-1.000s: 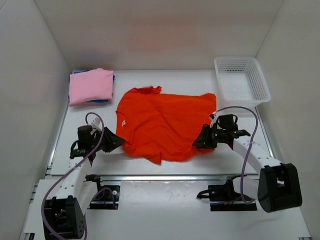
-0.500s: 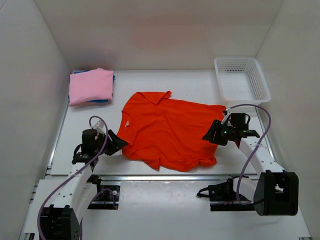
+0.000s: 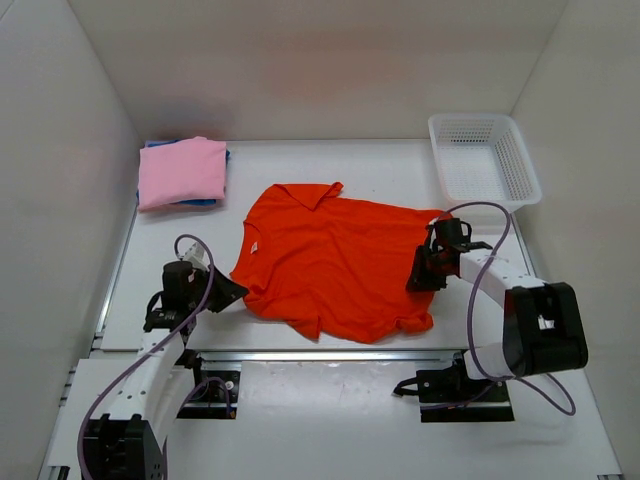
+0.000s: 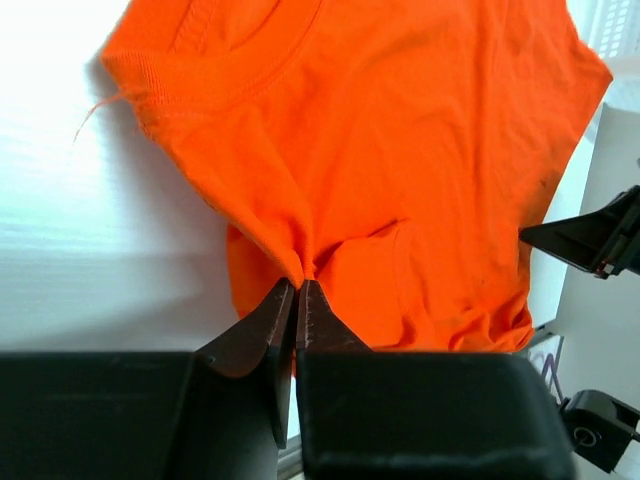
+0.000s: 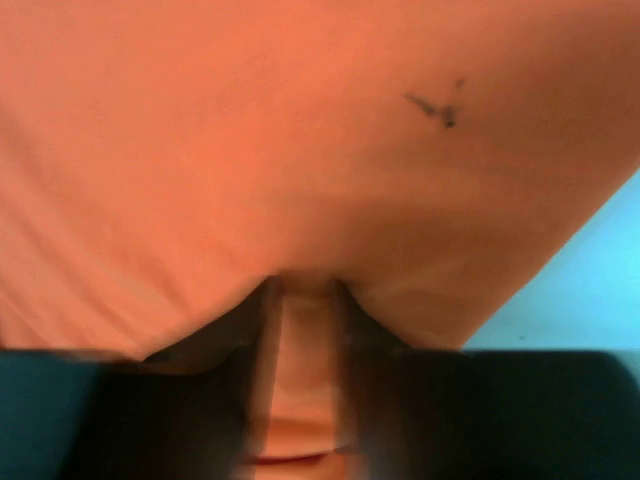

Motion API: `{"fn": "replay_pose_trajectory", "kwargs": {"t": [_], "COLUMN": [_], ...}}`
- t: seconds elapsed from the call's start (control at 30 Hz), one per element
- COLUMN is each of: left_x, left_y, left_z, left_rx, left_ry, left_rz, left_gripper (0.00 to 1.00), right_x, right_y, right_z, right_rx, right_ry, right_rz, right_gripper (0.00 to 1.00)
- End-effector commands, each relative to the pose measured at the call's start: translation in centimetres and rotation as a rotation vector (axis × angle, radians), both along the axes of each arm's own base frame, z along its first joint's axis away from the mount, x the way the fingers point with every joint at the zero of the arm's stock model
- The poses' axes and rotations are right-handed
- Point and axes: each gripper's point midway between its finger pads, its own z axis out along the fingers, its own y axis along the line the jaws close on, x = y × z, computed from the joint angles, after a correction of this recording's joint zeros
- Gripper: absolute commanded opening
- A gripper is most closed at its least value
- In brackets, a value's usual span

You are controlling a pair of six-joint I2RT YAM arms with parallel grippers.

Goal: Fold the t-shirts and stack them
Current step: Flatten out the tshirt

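My left pincer (image 4: 300, 286) is pinched shut on a small pleat at the left edge of the orange-red t-shirt (image 3: 335, 265), and soft creases fan out from the tips. The shirt lies spread but rumpled in the middle of the table (image 3: 340, 160). It is a matte knit with a ribbed collar band turned toward the far left.

My right pincer (image 3: 416, 278) sits at the shirt's right edge. Its wrist view is blurred: the fingers stand apart with orange cloth filling the gap, and I cannot tell whether it has a grip.

In the far left corner the pink t-shirt (image 3: 180, 170) is folded into a flat rectangle on top of the blue t-shirt (image 3: 205, 203), which shows only as a thin rim. A white plastic mesh basket (image 3: 522, 170) sits in the far right corner.
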Motion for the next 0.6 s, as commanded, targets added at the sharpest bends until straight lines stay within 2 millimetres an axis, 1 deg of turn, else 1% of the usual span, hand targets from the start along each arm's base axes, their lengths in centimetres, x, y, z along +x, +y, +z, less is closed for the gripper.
{"fn": "replay_pose_trajectory", "kwargs": {"t": [0.0, 0.03, 0.07, 0.1, 0.13, 0.17, 0.2, 0.23, 0.27, 0.3, 0.33, 0.37, 0.4, 0.43, 0.47, 0.5, 0.53, 0.57], "left_x": [1.2, 1.5, 1.7, 1.9, 2.4, 2.9, 3.7, 4.3, 4.9, 5.7, 6.3, 6.5, 7.1, 7.4, 7.8, 8.0, 8.1, 8.4], "left_y": [0.8, 0.9, 1.1, 1.2, 1.5, 2.3, 3.0, 3.9, 4.4, 5.3, 6.0, 6.3, 6.8, 7.3, 7.5, 7.9, 8.0, 8.2], "left_z": [1.5, 1.9, 1.9, 2.1, 2.7, 3.2, 4.0, 4.5, 5.8, 6.5, 7.2, 7.1, 7.3, 7.0, 7.3, 6.9, 6.4, 6.1], "left_rx": [0.033, 0.043, 0.048, 0.049, 0.066, 0.081, 0.117, 0.155, 0.188, 0.225, 0.246, 0.252, 0.255, 0.26, 0.262, 0.27, 0.282, 0.28], "left_ry": [-0.052, -0.068, -0.075, -0.071, -0.087, -0.099, -0.115, -0.119, -0.149, -0.166, -0.174, -0.175, -0.175, -0.161, -0.171, -0.15, -0.143, -0.139], "left_rz": [0.026, 0.027, 0.033, 0.035, 0.037, 0.064, 0.081, 0.117, 0.123, 0.15, 0.175, 0.182, 0.195, 0.208, 0.217, 0.229, 0.224, 0.234], "left_gripper": [0.12, 0.11, 0.1, 0.1, 0.1, 0.08, 0.07, 0.07, 0.08, 0.07, 0.07, 0.07, 0.05, 0.04, 0.03, 0.0, 0.0, 0.0], "right_x": [2.1, 2.0, 2.9, 3.9, 5.7, 6.4, 7.9, 9.0, 11.1, 12.8, 15.1, 16.0, 17.7, 19.0, 19.7, 20.8, 21.1, 21.4], "right_y": [-0.4, -0.1, 0.1, -0.1, 0.4, 0.1, 0.3, 0.2, 0.2, 0.2, 0.0, 0.0, -0.3, -0.2, -0.4, -0.4, -0.5, -0.7], "right_z": [-0.2, -0.8, -0.8, -0.1, 0.8, 1.5, 2.8, 3.9, 5.6, 7.5, 9.3, 8.9, 10.6, 11.4, 10.7, 11.8, 11.8, 11.3], "right_rx": [-0.037, -0.029, -0.031, -0.038, -0.044, -0.057, -0.066, -0.073, -0.073, -0.074, -0.073, -0.08, -0.092, -0.094, -0.107, -0.107, -0.113, -0.114], "right_ry": [-0.024, 0.001, -0.002, -0.012, -0.041, -0.052, -0.085, -0.118, -0.173, -0.221, -0.273, -0.27, -0.312, -0.313, -0.292, -0.323, -0.325, -0.315], "right_rz": [0.01, 0.028, 0.045, 0.038, 0.054, 0.053, 0.057, 0.044, 0.044, 0.041, 0.029, 0.05, 0.044, 0.046, 0.053, 0.045, 0.052, 0.053], "right_gripper": [0.17, 0.0, 0.0, 0.0, 0.0, 0.0, 0.0, 0.0, 0.0, 0.0, 0.0, 0.0, 0.0, 0.0, 0.0, 0.0, 0.0, 0.03]}}
